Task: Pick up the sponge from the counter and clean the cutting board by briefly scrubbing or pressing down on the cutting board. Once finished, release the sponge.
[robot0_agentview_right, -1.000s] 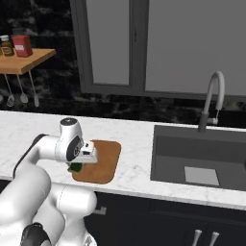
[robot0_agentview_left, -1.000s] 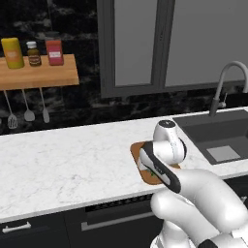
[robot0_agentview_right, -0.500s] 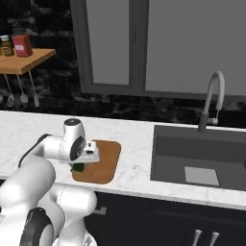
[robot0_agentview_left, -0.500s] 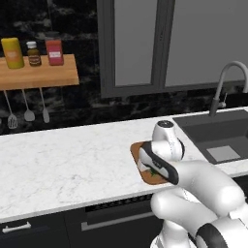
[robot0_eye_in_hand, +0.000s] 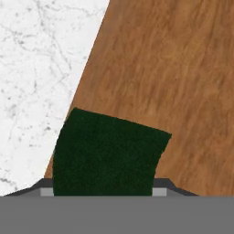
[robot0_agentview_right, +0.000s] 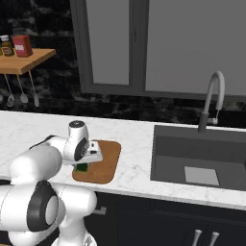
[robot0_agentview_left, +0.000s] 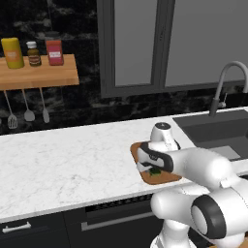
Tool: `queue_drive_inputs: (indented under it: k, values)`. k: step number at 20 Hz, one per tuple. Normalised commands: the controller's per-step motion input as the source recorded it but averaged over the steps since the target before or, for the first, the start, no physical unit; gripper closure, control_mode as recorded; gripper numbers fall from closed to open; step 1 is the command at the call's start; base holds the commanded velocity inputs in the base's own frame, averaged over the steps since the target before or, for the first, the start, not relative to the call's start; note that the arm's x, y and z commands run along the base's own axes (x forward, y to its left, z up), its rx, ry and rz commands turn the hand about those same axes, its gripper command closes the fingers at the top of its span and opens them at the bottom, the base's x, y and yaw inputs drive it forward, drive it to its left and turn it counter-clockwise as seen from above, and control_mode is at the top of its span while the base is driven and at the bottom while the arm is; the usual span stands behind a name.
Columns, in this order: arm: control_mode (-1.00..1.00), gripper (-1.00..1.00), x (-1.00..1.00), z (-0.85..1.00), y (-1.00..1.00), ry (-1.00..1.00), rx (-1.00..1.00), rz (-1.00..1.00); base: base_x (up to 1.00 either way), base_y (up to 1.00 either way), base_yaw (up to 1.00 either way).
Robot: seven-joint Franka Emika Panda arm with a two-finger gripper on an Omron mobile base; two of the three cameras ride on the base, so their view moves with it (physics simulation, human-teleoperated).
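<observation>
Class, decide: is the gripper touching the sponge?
Touching. In the hand view the gripper is closed on the dark green sponge, which sits between its fingertips over the cutting board.

Glossy white arm [robot0_agentview_left: 203,167] built of fat rounded segments, bulging like stacked shells. Dark grey, nearly black discs capping the joints: one large round cap on the near shoulder segment [robot0_agentview_left: 209,218] in the left base view, another on the big lower segment [robot0_agentview_right: 37,212] in the right base view. Narrow dark band wrapping the forearm near the wrist [robot0_agentview_left: 156,158]. Short white cylindrical wrist stub [robot0_agentview_right: 77,129] topped by a small dark circular cap. Flat pale grey hand block [robot0_agentview_right: 91,155] below the wrist, with a darker face toward the camera. No cables, screws or lettering discernible at this rendering.
</observation>
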Motion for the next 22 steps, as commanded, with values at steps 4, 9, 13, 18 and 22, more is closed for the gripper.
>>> queue_drive_inputs:
  k: [4, 9, 13, 18, 22]
  values:
    - [-1.00, 1.00, 0.40, -0.14, 0.00, 0.00, 0.00, 0.05, 0.00, 0.00, 0.00]
    - [-1.00, 1.00, 0.45, -0.05, 0.00, 0.00, 0.00, 0.01, 0.00, 0.00, 0.00]
    - [-1.00, 1.00, 0.50, -0.01, 0.00, 0.00, 0.00, 0.00, 0.00, 0.00, 0.00]
    - [-1.00, 1.00, 0.55, 0.00, 0.00, 0.00, 0.00, 0.00, 0.00, 0.00, 0.00]
    - [-1.00, 1.00, 0.64, -0.01, 0.00, 0.00, 0.00, 0.00, 0.00, 0.00, 0.00]
